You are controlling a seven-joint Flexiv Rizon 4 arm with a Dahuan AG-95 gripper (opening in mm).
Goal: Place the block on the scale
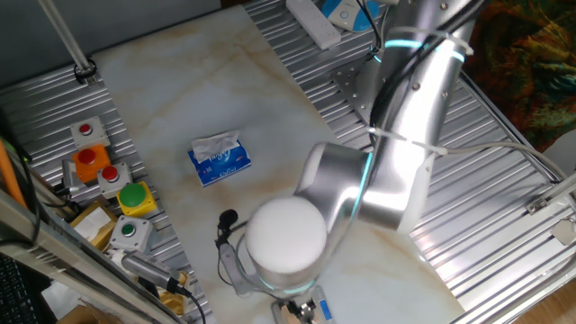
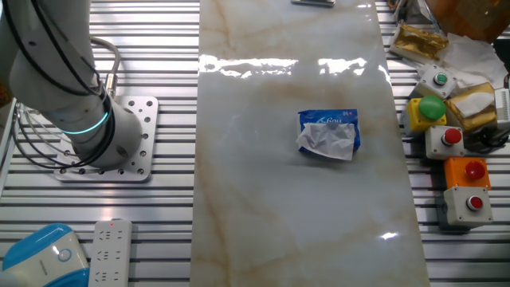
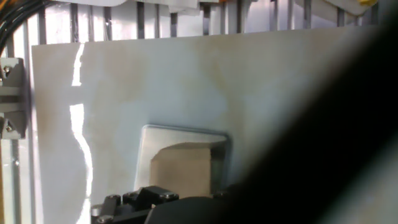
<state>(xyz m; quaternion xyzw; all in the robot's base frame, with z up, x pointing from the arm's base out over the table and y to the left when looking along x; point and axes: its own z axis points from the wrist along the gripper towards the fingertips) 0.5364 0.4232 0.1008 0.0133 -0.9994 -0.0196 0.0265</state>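
In the hand view the light-tan wooden block (image 3: 181, 170) shows just above the dark gripper parts (image 3: 180, 198) at the bottom edge. It stands on the flat grey scale (image 3: 181, 136), which lies on the marble table. The gripper is open, though its fingertips are hidden. A dark blurred shape covers the right side of this view. In one fixed view parts of the hand, the block and the scale show at the bottom edge. The other fixed view shows only the arm's base (image 2: 88, 119).
A blue-and-white tissue pack (image 1: 219, 158) lies mid-table; it also shows in the other fixed view (image 2: 328, 134). Button boxes (image 1: 101, 169) line the table's side (image 2: 458, 151). A white power strip (image 2: 110, 251) and a blue-white device (image 2: 40, 255) lie near the arm's base.
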